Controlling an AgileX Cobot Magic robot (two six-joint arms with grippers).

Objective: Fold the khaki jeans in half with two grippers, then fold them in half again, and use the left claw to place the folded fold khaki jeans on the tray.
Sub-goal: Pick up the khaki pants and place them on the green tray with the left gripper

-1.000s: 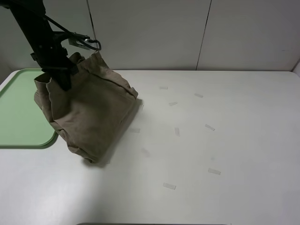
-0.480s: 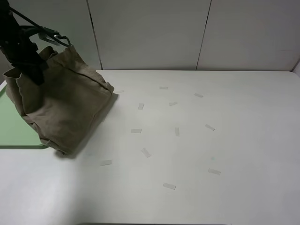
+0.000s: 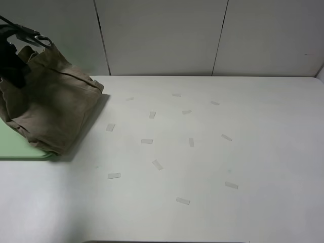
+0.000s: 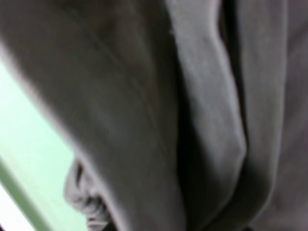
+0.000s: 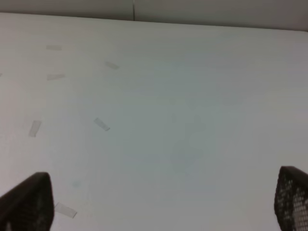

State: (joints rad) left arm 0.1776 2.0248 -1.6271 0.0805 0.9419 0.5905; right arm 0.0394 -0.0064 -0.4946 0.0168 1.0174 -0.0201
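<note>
While the left claw (image 3: 12,68) at the far left edge of the exterior high view is clamped shut on the folded khaki jeans (image 3: 50,109), the bundle hangs from it above the near right corner of the tray (image 3: 17,147) and the adjoining table (image 3: 212,167). Left wrist view is filled with blurred khaki folds and mint-green tray beneath. Right gripper (image 5: 159,204) is spread wide, holding nothing, over bare table dotted with tape strips (image 3: 147,141).

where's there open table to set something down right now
Free: the white table right of the khaki jeans, out to its right edge and front, bare but for small tape strips. Crowded: the far-left corner, where the hanging jeans cover most of the tray.
</note>
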